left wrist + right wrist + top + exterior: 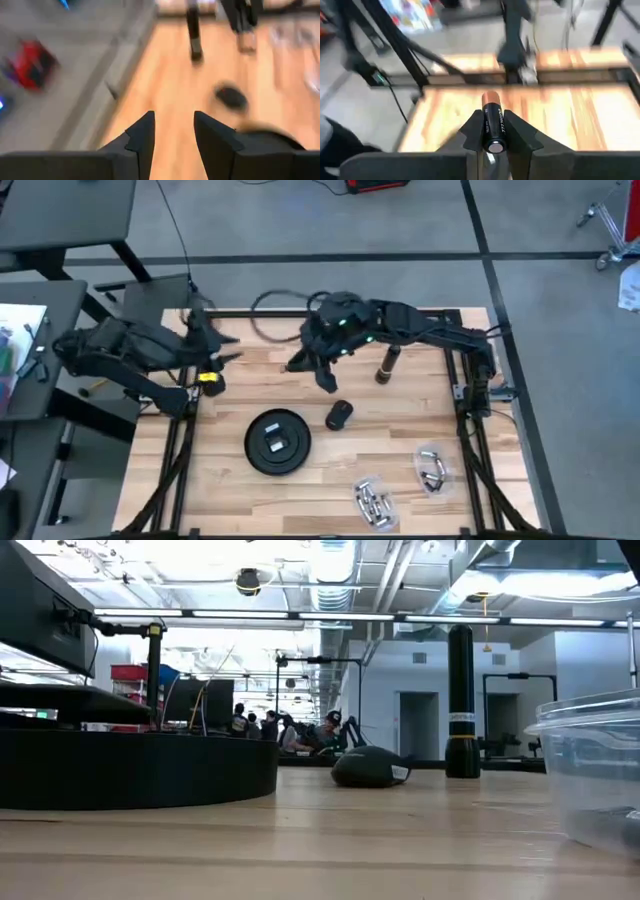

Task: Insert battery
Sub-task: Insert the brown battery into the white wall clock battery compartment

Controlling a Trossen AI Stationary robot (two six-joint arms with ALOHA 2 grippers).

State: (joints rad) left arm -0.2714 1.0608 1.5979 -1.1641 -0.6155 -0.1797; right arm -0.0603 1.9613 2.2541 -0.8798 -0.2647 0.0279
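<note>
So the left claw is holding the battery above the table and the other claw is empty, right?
Wrong arm. The right wrist view shows the right claw clamped on the battery above the table; the left claw is the empty, open one.

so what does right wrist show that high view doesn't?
Only the right wrist view shows the battery clamped between the right gripper fingers. Only the high view shows the round black device, the small black computer mouse, the upright flashlight, two clear tubs of batteries and the left gripper, held open. Both show the wooden table.
</note>
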